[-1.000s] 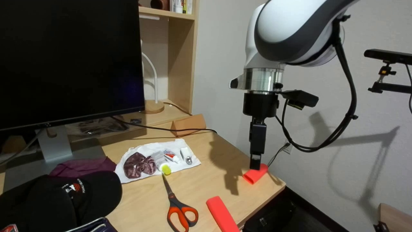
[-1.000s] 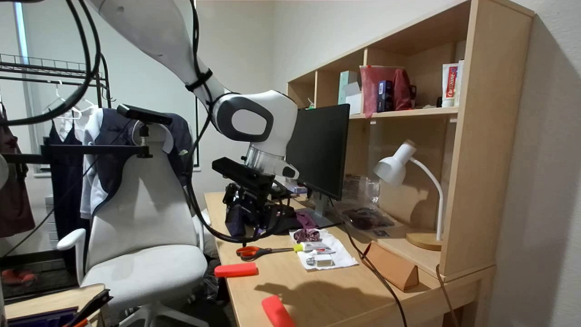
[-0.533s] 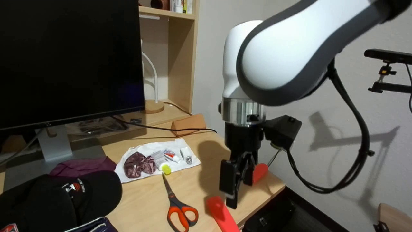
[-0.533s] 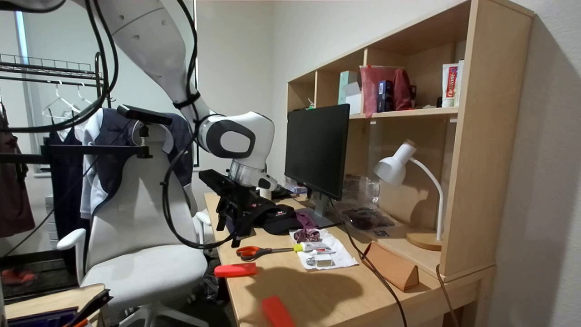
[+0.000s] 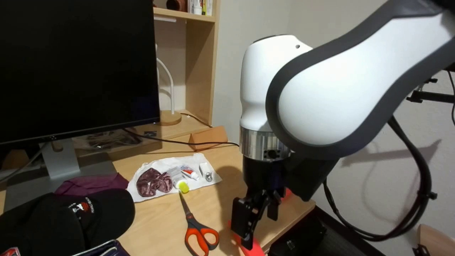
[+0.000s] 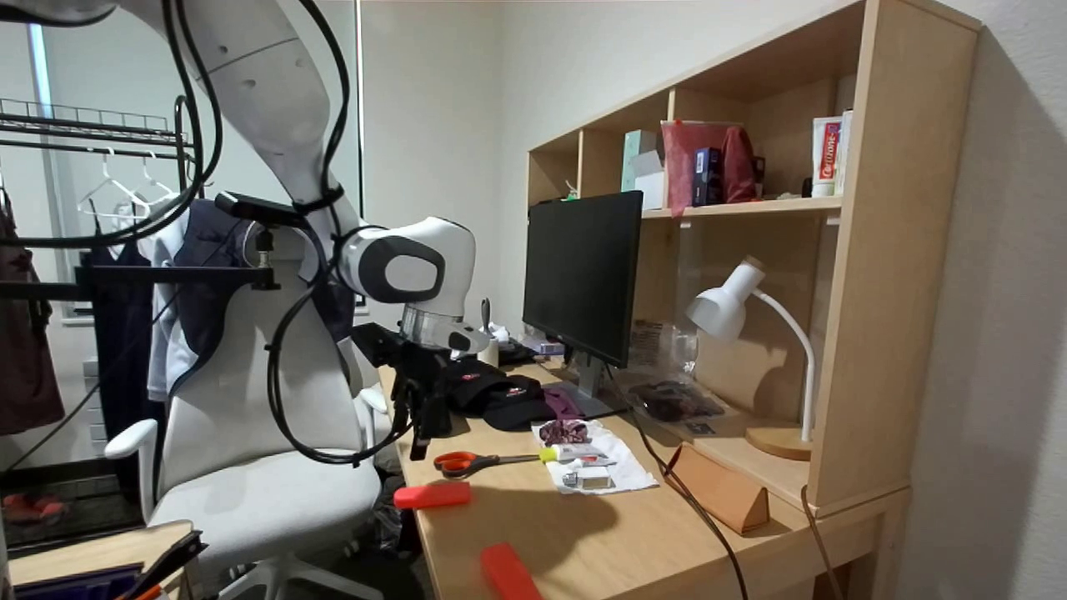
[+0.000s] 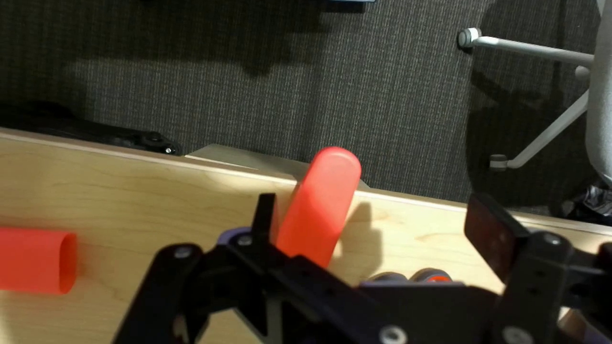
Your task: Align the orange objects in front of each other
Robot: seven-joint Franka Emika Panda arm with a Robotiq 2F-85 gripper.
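- Lying nearest in an exterior view, the near orange block points near to far on the tabletop, its far end angled slightly left, its near end cut off from view.
- Right of it, a broad stretch of wood gives open room as far as one tan case.
- Next, the far orange block has its long axis running left to right, its left end overhanging the tabletop's left edge; that makes two blocks, apart and set roughly crosswise.
- The gripper hangs above the far orange block, fingers parted wide and released; in the wrist view the block shows in the gap, just beside one finger.
- Beyond lies one pair of scissors, handles left with a narrow strip of wood to the edge, blades pointing right toward a yellow-capped tube.
- One white sheet carries that tube, a second, smaller tube, one maroon scrunchie and one small silver-and-white item.
- At far right stands one white lamp; farther, left of it, one monitor.
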